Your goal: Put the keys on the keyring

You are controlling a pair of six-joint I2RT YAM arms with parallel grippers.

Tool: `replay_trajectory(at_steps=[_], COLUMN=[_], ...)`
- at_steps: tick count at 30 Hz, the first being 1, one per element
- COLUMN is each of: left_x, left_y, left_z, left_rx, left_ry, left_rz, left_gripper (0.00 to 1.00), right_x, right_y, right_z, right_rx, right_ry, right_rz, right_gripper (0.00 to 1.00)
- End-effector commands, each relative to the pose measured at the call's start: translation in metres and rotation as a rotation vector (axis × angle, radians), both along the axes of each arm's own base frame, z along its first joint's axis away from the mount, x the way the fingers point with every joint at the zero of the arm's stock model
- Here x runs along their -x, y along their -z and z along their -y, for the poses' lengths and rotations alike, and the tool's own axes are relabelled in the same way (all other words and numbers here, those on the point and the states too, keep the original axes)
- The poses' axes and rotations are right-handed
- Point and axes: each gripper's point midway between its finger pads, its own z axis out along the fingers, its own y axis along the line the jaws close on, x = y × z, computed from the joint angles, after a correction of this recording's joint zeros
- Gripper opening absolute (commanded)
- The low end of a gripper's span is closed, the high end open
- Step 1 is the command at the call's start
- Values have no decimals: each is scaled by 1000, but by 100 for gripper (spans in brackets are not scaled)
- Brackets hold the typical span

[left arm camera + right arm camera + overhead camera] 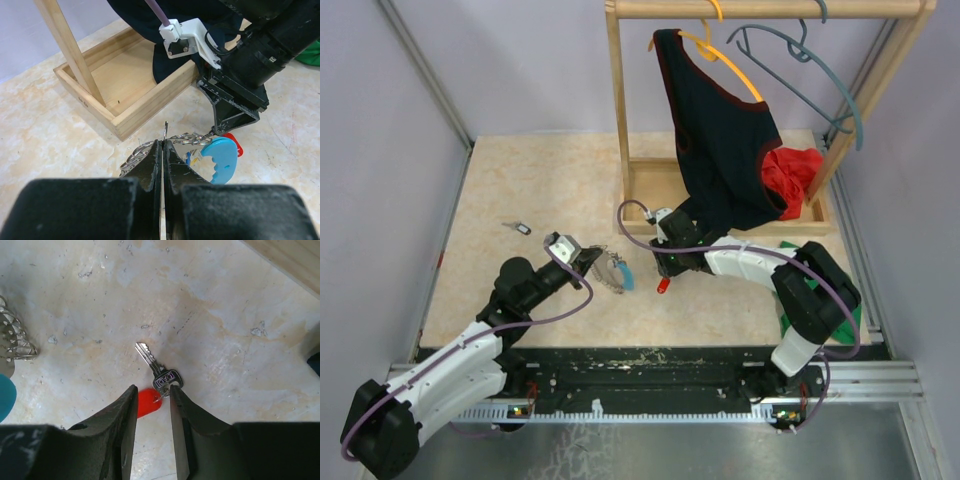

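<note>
The left gripper [161, 150] is clenched on the keyring [187, 138] at its wire coil, while the right gripper [151, 392], jaws parted, hovers over a red-tagged key [156, 367] lying flat on the table [225, 315], its blade pointing away from the fingers and leftward, its head perhaps touching one fingertip.

1. The keyring [186, 138]: a grey coiled-wire loop with a thick light-blue section [220, 161]. Its coil is pinched in the closed left gripper [162, 146], and the loop reaches out past the fingertips.
2. Silver key [156, 368], black head, red tag [146, 401]: lies flat just ahead of the right gripper [152, 395], between its parted fingertips, blade pointing away.
3. Dark-headed key [518, 228]: lies well apart, beyond the left gripper.
</note>
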Motion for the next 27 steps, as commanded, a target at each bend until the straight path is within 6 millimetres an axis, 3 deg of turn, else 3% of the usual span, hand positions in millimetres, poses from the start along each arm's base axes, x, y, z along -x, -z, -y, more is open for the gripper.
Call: replay_trajectory(at_steps=[1, 6, 22, 27], left_x=[1, 2, 2, 2], left_y=[-14, -14, -13, -13], left_z=[3, 4, 5, 5], left_rx=[28, 29, 28, 28], left_ry=[17, 20, 27, 27], left_rz=[39, 38, 31, 31], left_gripper=[1, 1, 1, 1], right_x=[-16, -12, -2, -1], right_y=[-2, 10, 8, -8], right_z=[-6, 1, 4, 3], right_rx=[-37, 20, 63, 40], right_ry=[59, 72, 59, 59], right_rz=[43, 19, 34, 62], right_gripper=[32, 30, 24, 17])
